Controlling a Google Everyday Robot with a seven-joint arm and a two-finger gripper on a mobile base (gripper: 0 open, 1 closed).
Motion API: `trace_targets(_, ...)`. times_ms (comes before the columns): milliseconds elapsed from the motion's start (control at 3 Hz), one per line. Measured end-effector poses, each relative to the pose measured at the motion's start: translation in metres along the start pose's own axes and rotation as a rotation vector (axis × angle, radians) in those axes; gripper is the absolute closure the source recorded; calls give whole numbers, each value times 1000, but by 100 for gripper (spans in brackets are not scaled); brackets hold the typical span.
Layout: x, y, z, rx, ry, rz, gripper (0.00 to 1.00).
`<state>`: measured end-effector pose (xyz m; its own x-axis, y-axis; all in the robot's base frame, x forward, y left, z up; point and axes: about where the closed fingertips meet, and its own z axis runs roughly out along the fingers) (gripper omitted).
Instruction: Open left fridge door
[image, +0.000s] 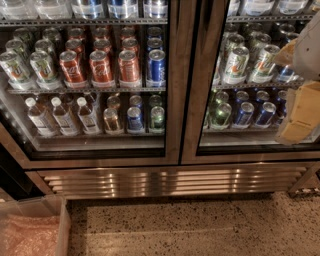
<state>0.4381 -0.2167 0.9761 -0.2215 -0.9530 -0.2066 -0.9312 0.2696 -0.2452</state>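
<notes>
Left fridge door (173, 100) looks shut, opening all ahead; gripper (301, 107) hangs well right of it, fully open.

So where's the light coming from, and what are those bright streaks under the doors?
Camera view: the shelves look lit from inside, behind the left fridge door; the streaks are glare on the steel grille below; the floor is dimmer; the gripper sits pale at the right edge, before the right door.

There are two glass doors, the left fridge door (172, 100) and the right door (250, 154). Behind the left one, three red cans (101, 67) stand in front and three clear bottles (63, 116) below. One gripper (300, 115) hangs at the right edge.
</notes>
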Motion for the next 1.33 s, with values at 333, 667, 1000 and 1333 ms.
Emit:
trace_targets(333,0,0,0,0,0,0,0)
trace_targets(667,-7,-4,-3,17,-33,5,0)
trace_targets(1000,-41,-21,-6,22,-148,-10,0)
trace_targets(1333,-88,-39,-12,18,-298,-31,0)
